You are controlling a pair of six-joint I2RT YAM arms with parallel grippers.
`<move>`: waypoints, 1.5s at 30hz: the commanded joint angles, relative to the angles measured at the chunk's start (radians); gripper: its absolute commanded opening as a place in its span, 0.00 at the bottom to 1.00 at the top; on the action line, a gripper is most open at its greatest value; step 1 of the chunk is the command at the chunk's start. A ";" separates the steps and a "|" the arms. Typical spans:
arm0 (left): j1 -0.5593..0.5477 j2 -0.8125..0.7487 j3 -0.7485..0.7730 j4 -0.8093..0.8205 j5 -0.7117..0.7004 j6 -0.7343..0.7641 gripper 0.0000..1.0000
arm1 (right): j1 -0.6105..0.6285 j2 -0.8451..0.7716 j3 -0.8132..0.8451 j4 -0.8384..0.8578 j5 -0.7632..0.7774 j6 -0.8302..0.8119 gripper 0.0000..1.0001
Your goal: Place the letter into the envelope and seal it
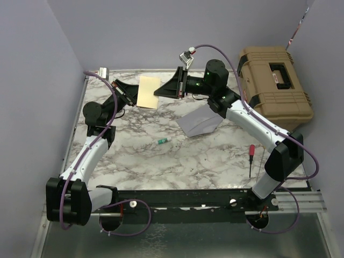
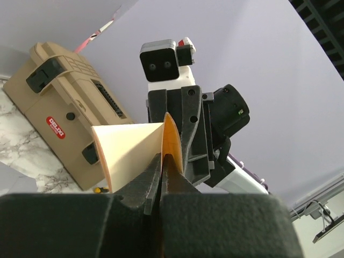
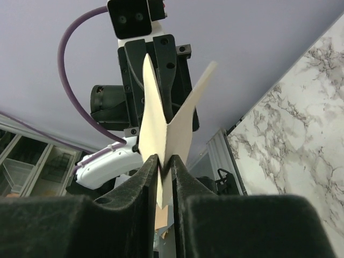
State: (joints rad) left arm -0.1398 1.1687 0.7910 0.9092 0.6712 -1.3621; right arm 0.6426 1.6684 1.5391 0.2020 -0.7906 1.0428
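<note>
The letter (image 1: 149, 91), a pale tan sheet, is held above the far part of the table between both grippers. My left gripper (image 1: 134, 98) is shut on its left edge. In the left wrist view its jaws (image 2: 162, 158) pinch the bent sheet (image 2: 131, 148). My right gripper (image 1: 158, 92) is closing on the right edge. In the right wrist view its jaws (image 3: 165, 160) are closing around the buckled sheet (image 3: 161, 126). The grey-lavender envelope (image 1: 200, 122) lies flat on the marble table under the right arm, apart from the letter.
A tan toolbox (image 1: 274, 86) stands at the back right and also shows in the left wrist view (image 2: 59, 113). A red screwdriver (image 1: 250, 158) lies at the right. A small green-and-white marker (image 1: 164, 141) lies mid-table. Grey walls close the left and back.
</note>
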 commanded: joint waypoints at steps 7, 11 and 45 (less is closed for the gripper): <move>-0.002 -0.024 0.059 -0.047 0.064 0.074 0.03 | 0.006 -0.029 -0.018 -0.006 0.033 -0.014 0.00; 0.000 -0.038 0.068 -0.108 0.076 0.127 0.11 | 0.003 -0.054 -0.029 -0.035 0.062 -0.055 0.00; -0.066 -0.154 0.020 -0.298 -0.142 0.098 0.99 | -0.075 -0.165 -0.180 0.270 0.255 0.112 0.00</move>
State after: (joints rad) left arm -0.1593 1.0161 0.8505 0.4866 0.6571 -1.1362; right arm 0.5674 1.4433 1.3396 0.3046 -0.4854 1.0111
